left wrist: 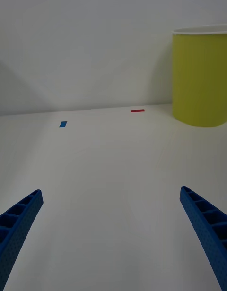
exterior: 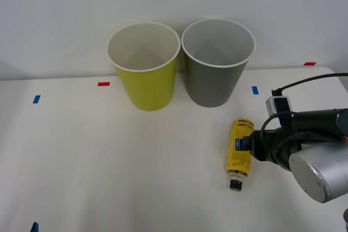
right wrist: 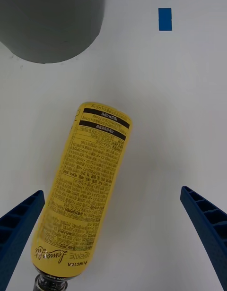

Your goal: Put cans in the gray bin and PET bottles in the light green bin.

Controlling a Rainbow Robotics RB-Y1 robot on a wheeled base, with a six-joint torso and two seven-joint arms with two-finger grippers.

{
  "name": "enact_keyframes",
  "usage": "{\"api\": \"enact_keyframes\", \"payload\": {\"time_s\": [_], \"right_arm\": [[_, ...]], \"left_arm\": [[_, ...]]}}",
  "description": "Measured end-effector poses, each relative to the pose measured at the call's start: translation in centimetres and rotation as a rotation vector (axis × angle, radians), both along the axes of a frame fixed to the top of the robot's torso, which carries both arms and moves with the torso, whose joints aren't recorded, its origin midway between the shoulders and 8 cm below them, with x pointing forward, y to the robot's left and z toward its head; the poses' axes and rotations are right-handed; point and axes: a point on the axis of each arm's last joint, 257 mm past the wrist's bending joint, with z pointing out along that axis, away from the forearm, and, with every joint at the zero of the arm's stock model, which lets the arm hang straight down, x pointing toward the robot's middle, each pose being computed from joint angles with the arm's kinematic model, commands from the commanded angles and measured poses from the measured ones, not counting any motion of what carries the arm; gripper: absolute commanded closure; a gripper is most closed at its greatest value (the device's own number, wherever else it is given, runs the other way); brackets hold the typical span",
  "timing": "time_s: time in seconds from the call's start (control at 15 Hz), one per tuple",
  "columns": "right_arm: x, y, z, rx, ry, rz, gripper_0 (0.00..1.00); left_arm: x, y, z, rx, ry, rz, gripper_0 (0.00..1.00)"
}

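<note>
One PET bottle (exterior: 240, 153) lies on its side on the white tabletop (exterior: 109, 161), toward the robot's right and in front of the gray bin (exterior: 216, 63). Its long axis runs near to far, tilted only slightly off that line: the small black cap (exterior: 235, 185) points back toward the robot, and the flat base points away toward the bins. The yellow label with black print wraps the whole body.

The right jaws (exterior: 243, 144) are at the bottle, about mid-length. In the right wrist view the two blue ribbed fingers (right wrist: 205, 225) are spread wide, with the bottle (right wrist: 87, 192) lying between them, closer to one finger than the other; whether that finger touches the label is hard to tell. Nothing is pinched.

The left jaws (left wrist: 111, 234) are well above bare tabletop on the robot's left, fingers spread apart and holding nothing.

Farther back, the light green bin (exterior: 145, 69) and the gray bin stand upright side by side, rims just about touching, green on the left and gray on the right. Small blue tape marks (exterior: 255, 89) and red tape marks (exterior: 103, 84) lie flat on the tabletop around them, with a pale wall behind.
</note>
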Motion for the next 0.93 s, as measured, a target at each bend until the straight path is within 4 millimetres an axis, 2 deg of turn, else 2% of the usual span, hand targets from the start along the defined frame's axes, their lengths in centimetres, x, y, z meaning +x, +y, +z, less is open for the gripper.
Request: {"api": "enact_keyframes", "payload": {"time_s": [0.2, 0.53, 0.93], "right_arm": [[1.0, -0.5, -1.1, -0.026, 0.033, 0.0, 0.0], [1.0, 1.4, -1.6, 0.134, 0.088, -0.09, 0.0], [2.5, 1.0, -2.2, 0.155, 0.115, -0.136, 0.0]], "left_arm": [[0.0, 0.0, 0.0, 0.0, 0.0, 0.0, 0.0], [0.0, 0.0, 0.0, 0.0, 0.0, 0.0, 0.0], [0.0, 0.0, 0.0, 0.0, 0.0, 0.0, 0.0]]}}
